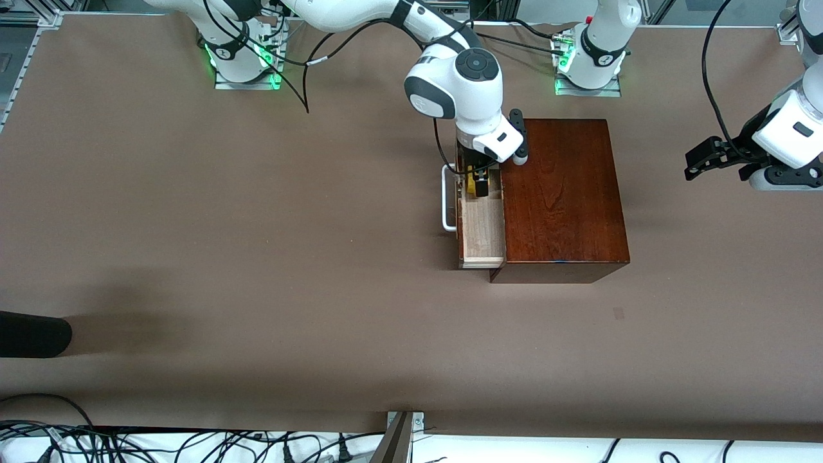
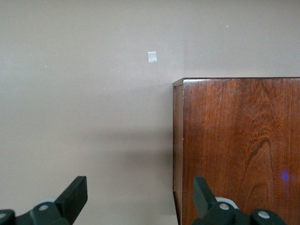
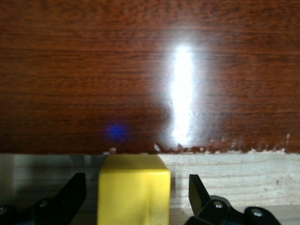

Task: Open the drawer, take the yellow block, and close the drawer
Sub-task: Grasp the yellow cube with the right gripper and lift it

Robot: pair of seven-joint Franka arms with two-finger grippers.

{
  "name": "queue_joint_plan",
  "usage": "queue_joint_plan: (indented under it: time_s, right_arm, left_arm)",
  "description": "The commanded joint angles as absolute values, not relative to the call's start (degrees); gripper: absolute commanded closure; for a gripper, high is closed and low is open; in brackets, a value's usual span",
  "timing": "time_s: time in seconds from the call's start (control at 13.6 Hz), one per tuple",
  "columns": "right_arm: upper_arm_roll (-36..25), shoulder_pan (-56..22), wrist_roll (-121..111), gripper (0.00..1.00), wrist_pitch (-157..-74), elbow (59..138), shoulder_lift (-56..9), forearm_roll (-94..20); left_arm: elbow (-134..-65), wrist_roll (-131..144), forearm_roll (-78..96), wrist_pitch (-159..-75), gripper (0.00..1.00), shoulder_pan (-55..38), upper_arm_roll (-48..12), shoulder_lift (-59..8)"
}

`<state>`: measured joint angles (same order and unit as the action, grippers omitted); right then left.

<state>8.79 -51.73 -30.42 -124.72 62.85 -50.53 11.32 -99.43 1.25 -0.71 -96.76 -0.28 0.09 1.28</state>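
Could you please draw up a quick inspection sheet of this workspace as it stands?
Surface: brown table, one small pale mark on it.
Job's things: drawer pulled out of the wooden box; yellow block inside it.
Clutter: dark object at the table edge at the right arm's end.
Grippers: right claw down in the drawer, fingers open on either side of the block; left claw open, waiting above the table at the left arm's end.
Cables: black cable near the right arm's base; more along the near edge.
Surroundings: metal frame parts beyond the far edge.
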Motion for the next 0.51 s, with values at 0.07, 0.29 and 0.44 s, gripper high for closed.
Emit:
queue_joint_plan:
  time_s: [0.07,0.29,0.44]
  right_arm:
    - [8.3,-52.1,-31.5,1.00,-124.6,60.5,-51.7,12.4]
    - [8.2,-52.1,-31.6,1.00,-123.2,60.4,-51.1,12.5]
    - [8.6,-52.1,-31.4,1.00,-118.8,57.6,-49.7,12.2]
  left_arm:
    - [-97.5,1.8,-0.2,-95.3,0.00,-0.1,-0.1,0.4]
    - [-97.5,1.8,-0.1,-95.2,0.00,-0.1,-0.1,0.4]
    - [-97.4,1.8,-0.1,-95.2,0.00,-0.1,-0.1,0.4]
